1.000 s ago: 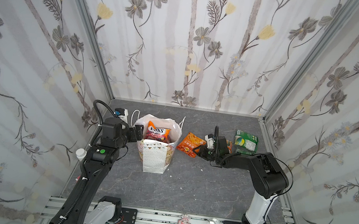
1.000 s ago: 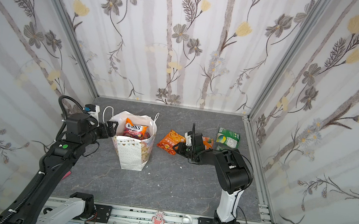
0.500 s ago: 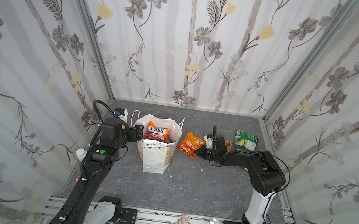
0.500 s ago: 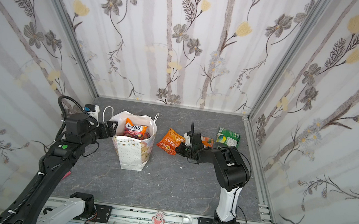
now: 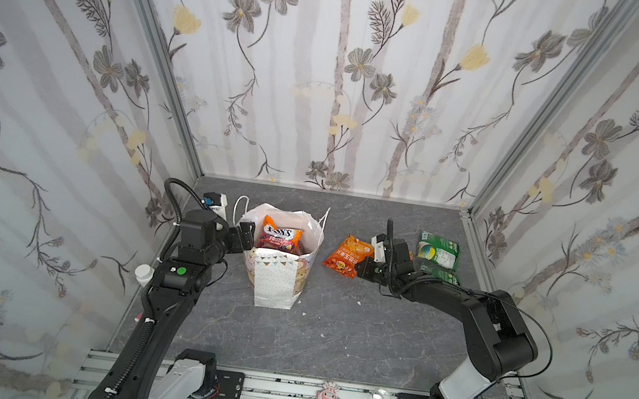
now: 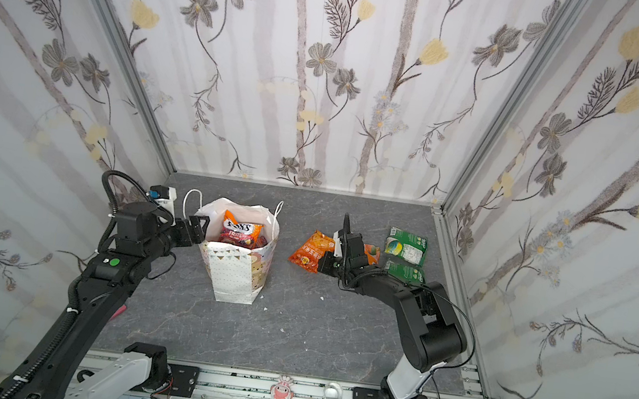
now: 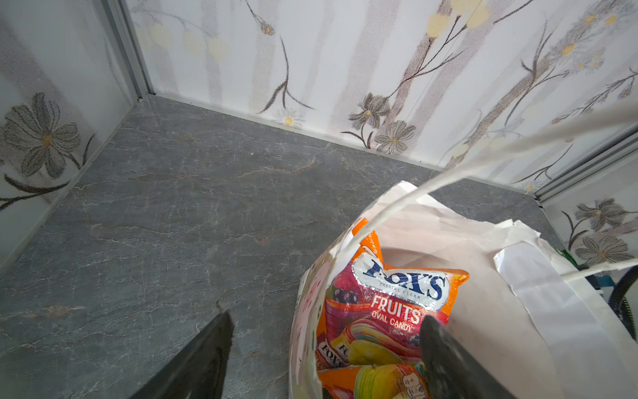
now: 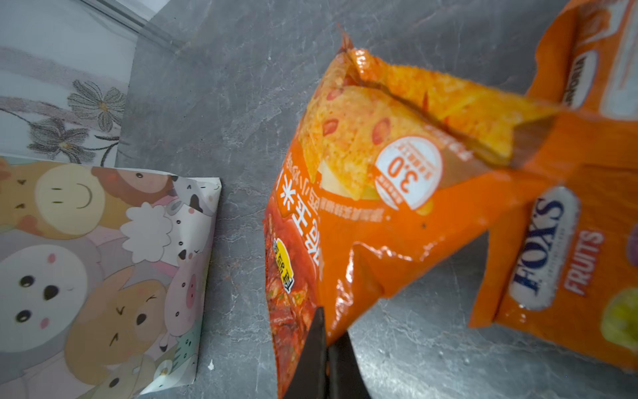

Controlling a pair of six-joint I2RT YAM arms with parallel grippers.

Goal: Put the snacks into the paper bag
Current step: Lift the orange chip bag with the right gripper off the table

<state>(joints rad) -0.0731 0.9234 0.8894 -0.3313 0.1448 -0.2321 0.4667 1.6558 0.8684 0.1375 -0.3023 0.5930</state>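
The orange packet (image 8: 362, 207) is pinched by its near edge in the right gripper (image 8: 329, 331), whose jaws are closed flat on the foil. The packet's long axis runs out ahead of the fingertips. Whether its far end is clear of the counter (image 5: 333, 336) I cannot tell.

Beyond that far end and off to one side of the gripper, across a strip of bare counter, stands the paper bag (image 5: 275, 283), upright with its mouth open. The coming move likely turns on that gap: lift, carry across, clear the rim. The right arm is by far the nearer to the packet.

The left gripper (image 7: 326, 316) sits at the bag's rim with its jaws well apart, one finger outside the wall and one inside, gripping nothing. A FOX'S candy bag (image 7: 397, 297) is already in the bag.

Close beside the right gripper lies a second FOX'S packet (image 8: 552, 248), and farther behind it two green packets (image 5: 437, 251). Flowered walls (image 5: 366, 89) close in the grey counter.
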